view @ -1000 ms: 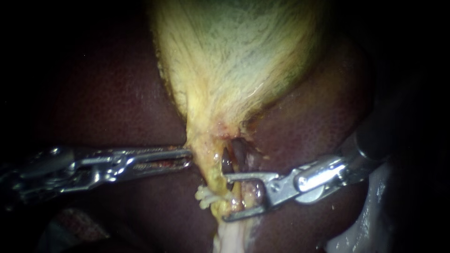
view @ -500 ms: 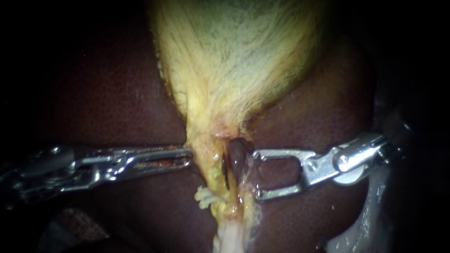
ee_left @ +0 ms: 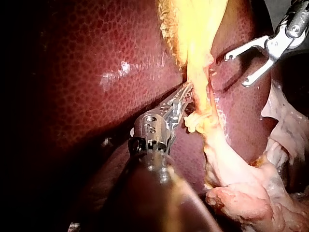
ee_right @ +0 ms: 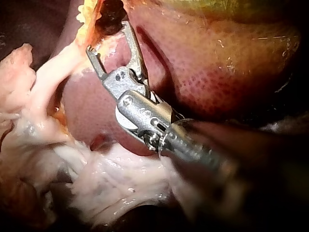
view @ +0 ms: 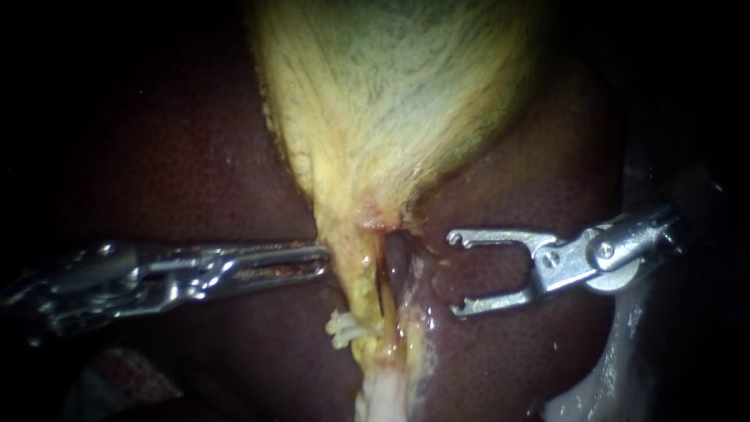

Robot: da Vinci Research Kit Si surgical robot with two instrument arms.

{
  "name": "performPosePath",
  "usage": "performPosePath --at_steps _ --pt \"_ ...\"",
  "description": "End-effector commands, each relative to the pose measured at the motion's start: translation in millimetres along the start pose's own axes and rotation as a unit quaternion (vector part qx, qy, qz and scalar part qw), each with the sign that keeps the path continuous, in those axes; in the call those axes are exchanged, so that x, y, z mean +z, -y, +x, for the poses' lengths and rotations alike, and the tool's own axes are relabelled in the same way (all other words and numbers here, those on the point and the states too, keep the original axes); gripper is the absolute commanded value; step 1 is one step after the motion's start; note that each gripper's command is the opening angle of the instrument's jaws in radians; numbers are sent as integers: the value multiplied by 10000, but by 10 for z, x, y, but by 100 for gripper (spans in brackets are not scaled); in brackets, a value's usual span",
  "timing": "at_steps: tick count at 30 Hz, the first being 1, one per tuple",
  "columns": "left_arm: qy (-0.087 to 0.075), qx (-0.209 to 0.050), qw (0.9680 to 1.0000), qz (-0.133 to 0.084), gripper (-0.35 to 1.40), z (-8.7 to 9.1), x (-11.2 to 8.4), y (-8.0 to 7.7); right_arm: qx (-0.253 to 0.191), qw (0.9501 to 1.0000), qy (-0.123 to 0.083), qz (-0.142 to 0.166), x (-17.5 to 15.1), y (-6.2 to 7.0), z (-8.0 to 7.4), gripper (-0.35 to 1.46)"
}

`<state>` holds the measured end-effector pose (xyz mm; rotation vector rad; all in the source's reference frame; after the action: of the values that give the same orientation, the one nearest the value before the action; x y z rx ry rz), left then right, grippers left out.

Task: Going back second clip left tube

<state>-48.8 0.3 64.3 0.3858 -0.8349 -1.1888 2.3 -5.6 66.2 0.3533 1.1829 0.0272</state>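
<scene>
The yellow-green gallbladder (view: 391, 94) narrows to a neck lying on the dark liver (view: 195, 172). Below the neck run a yellow left tube (view: 361, 281) and a darker right tube (view: 400, 258). A thin dark gap (view: 380, 293) lies along the left tube's right side. My left instrument (view: 319, 262) is shut on the yellow tissue at the neck's left edge, also seen in the left wrist view (ee_left: 187, 94). My right instrument (view: 453, 273) stands to the right of the tubes over the liver, its jaws wide open and empty (ee_right: 107, 37) (ee_left: 236, 71).
The ends of pale clips stick out from the left tube below the left jaws. Pale white tissue (view: 383, 398) continues below the tubes, and more pale tissue (view: 609, 375) lies under the right instrument's shaft.
My right instrument has drawn back to the right, away from the tubes, with its jaws open. The pale clips stay on the left tube. The left instrument has barely moved.
</scene>
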Motion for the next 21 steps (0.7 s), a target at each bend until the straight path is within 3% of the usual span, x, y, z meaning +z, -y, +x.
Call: performPosePath --at_steps 1,21 --pt "-9 2 10000 15 -28 1 1 -1 0 10000 1 3 0 1 1 60" --pt "-38 12 10000 46 -28 5 11 3 -1 10000 1 2 0 2 1 60"
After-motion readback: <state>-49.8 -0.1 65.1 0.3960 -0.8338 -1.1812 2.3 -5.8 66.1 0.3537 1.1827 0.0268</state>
